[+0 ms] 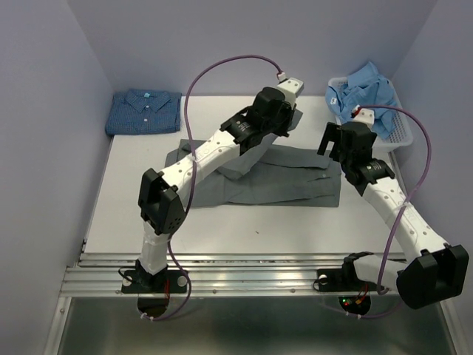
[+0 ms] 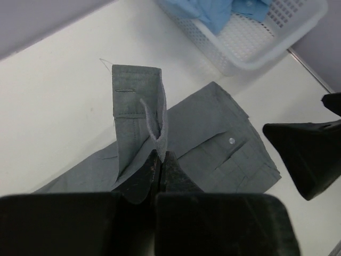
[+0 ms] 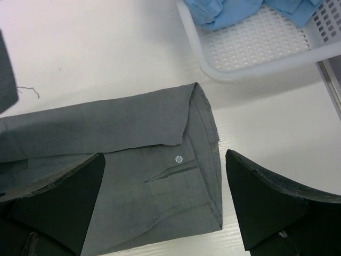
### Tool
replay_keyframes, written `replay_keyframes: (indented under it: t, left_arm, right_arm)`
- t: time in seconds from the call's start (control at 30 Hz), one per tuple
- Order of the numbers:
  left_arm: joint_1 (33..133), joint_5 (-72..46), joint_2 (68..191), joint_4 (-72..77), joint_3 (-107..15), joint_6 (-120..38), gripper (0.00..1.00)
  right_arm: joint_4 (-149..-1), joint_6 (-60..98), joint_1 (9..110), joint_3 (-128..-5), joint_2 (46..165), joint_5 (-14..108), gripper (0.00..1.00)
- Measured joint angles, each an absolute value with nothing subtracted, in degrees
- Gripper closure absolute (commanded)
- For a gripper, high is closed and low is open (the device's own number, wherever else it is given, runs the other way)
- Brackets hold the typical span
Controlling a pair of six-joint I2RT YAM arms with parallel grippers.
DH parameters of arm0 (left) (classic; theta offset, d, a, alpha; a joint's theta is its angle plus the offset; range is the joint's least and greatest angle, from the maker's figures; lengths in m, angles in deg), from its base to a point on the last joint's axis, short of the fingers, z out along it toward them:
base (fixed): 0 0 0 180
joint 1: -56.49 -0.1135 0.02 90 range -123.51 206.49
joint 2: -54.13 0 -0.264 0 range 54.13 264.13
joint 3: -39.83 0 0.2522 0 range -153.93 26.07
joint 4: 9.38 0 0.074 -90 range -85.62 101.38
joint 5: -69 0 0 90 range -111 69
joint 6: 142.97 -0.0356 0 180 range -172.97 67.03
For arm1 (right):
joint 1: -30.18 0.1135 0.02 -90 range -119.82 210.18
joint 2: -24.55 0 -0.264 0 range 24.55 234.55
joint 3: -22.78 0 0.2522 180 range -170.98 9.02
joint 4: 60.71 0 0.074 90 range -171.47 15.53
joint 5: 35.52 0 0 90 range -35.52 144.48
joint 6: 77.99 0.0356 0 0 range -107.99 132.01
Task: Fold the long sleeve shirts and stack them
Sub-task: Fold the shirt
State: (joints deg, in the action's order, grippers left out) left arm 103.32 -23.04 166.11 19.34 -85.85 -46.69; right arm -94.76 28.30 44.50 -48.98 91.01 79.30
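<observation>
The grey shirt (image 1: 281, 177) lies spread across the counter (image 1: 127, 230), its near end just beside the white mesh basket (image 1: 399, 137) on my right arm's side. It is thin woven cloth, light and limp. I judge it will sag, drape and slide off any loose pinch, and nothing about it is fragile.

The firmest places to take hold are the doubled, stitched parts: cuffs, collar and hems. My left claw (image 2: 161, 157) is clamped together on one sleeve cuff (image 2: 136, 101), which stands up from the fingers with its buttonhole showing, lifted above the cloth, farther from the basket than the other cuff. That second cuff (image 3: 181, 160), with its pale button, lies flat close to the basket, directly under my right claw (image 3: 165, 157), whose fingers stand wide apart and grip nothing. I'd pinch that cuff at its stitched edge, not the single layer beside it.

The light blue shirt (image 1: 366, 85) sits crumpled inside the basket. The dark blue dotted shirt (image 1: 144, 111) lies folded well apart from the basket, across the counter at the opposite far corner.
</observation>
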Motion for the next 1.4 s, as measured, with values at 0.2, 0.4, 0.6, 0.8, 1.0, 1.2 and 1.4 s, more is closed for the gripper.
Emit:
replay_keyframes:
  t: [0.2, 0.4, 0.6, 0.8, 1.0, 1.2, 1.4]
  left_arm:
    - [106.1, -19.2, 169.9, 18.6, -90.6, -49.3, 1.0]
    - [106.7, -15.9, 174.0, 18.2, -92.7, -50.0, 1.0]
    - [106.6, -14.5, 176.8, 18.3, -92.7, -49.9, 1.0]
    - [106.6, -15.6, 177.4, 18.2, -92.7, -48.7, 1.0]
    - [106.7, -16.4, 179.4, 16.1, -92.7, -46.3, 1.0]
    - [107.4, -16.4, 183.4, 13.5, -92.7, -43.1, 1.0]
    - [108.8, -16.4, 184.4, 11.4, -91.4, -40.5, 0.49]
  right_arm:
    - [-94.4, 28.3, 44.5, -47.6, 89.5, 80.3, 0.0]
    - [-93.8, 28.3, 44.5, -47.3, 88.3, 80.6, 0.0]
    - [-93.4, 28.3, 44.5, -47.2, 88.1, 80.7, 0.0]
    - [-93.3, 28.3, 44.5, -46.6, 88.1, 80.6, 0.0]
    - [-93.3, 28.3, 44.5, -46.3, 88.1, 80.6, 0.0]
    - [-93.3, 28.3, 44.5, -46.3, 88.1, 80.5, 0.0]
    - [-93.3, 28.3, 44.5, -46.3, 87.8, 80.4, 0.0]
